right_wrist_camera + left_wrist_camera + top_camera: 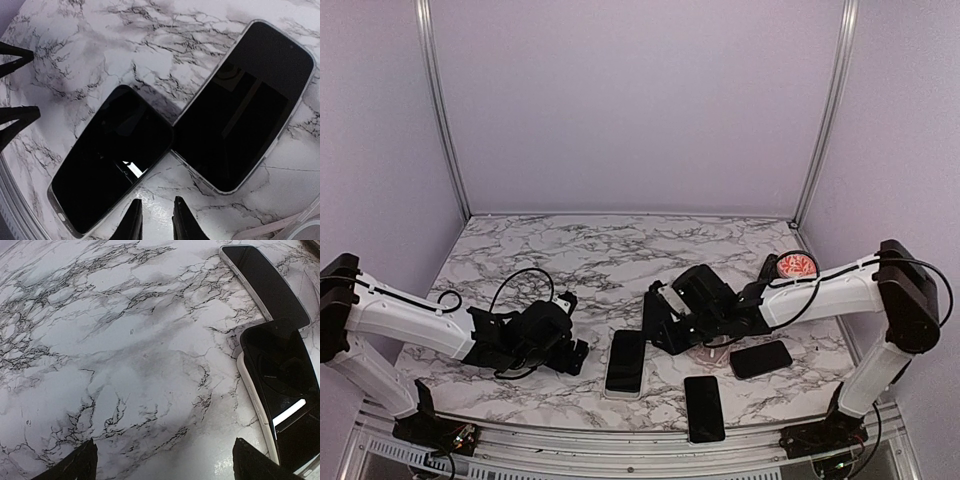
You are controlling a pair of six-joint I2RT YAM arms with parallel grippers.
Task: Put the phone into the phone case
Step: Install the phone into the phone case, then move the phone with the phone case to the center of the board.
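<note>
The phone (pixel 625 360), not yet in its phone case, lies at the near middle of the table (pixel 570 260), so the left gripper (pixel 165 467) sits wide open and empty just left, while the right gripper (pixel 156 222), jaws a slim gap apart and holding nothing, hovers just right.

— What is being carried by the white, black-veined marble-patterned table top (pixel 600 250)?

— A white-rimmed black phone (pixel 625 363) is being supported near the front middle, and a grey-rimmed black phone (pixel 704 408) is being supported just to its right, nearer the front edge.

— And further right?

— An all-black rectangular phone (pixel 760 359) is being carried at a slant, and a round red-and-white patterned roll (pixel 797 266) is being borne near the back right corner.
</note>
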